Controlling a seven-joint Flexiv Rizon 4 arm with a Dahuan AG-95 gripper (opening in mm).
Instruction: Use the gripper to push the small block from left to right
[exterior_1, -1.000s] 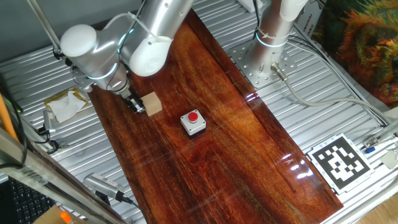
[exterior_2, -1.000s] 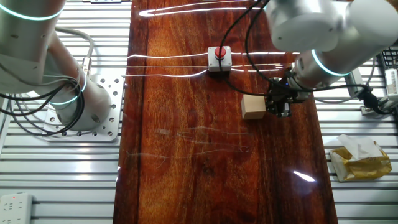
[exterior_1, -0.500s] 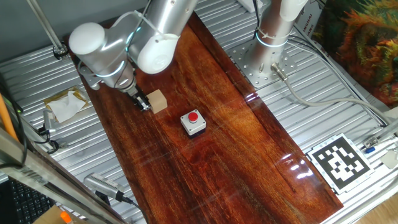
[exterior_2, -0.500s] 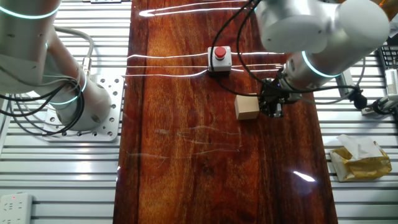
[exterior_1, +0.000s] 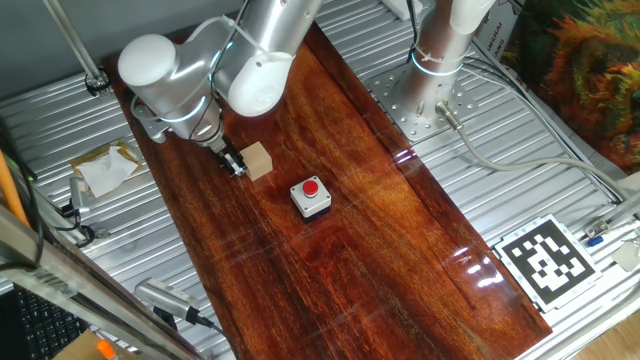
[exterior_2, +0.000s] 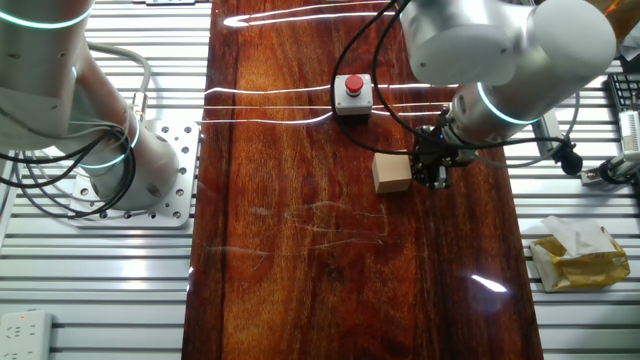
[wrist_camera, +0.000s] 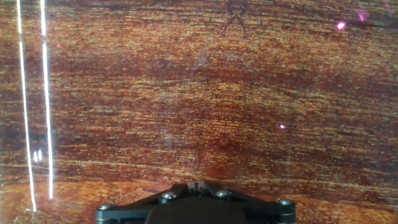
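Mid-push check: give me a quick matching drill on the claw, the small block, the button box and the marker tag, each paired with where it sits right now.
Things:
1. claw
2. small block
3. button box
4. marker tag

Places:
A. on the ribbed metal beside the wooden board, far from the arm
B. on the board, red button facing up, apart from the cube
C. down at the board, right against the cube's side
D. on the board between the black tip and the red button

Pairs: 1-C, 2-D, 3-B, 4-A
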